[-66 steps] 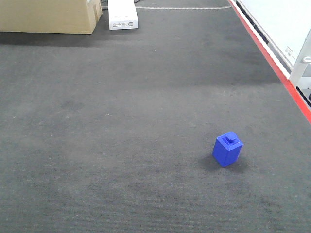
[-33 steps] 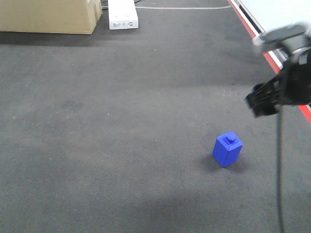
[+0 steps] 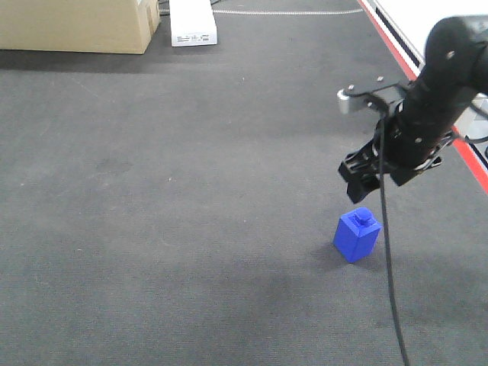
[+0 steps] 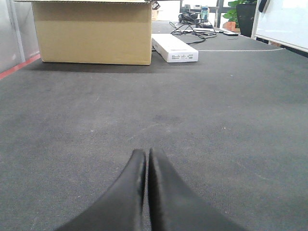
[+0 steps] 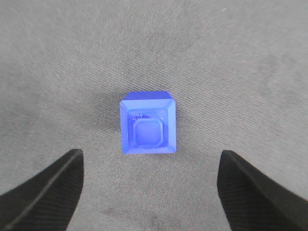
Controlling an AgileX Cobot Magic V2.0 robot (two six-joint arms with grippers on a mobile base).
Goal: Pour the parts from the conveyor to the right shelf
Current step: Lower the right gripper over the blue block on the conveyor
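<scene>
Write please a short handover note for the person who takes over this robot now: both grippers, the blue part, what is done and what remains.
Left gripper: shut, empty, low near the grey carpet.
Right gripper: open, hovers right above the blue block, not touching it.
Block: upright on the carpet, stud up, centred between the open jaws in the right wrist view.
Done: right arm lined up over the block; nothing gripped.
Left: lower, grip the block, carry it to the shelf, which no view shows.
</scene>
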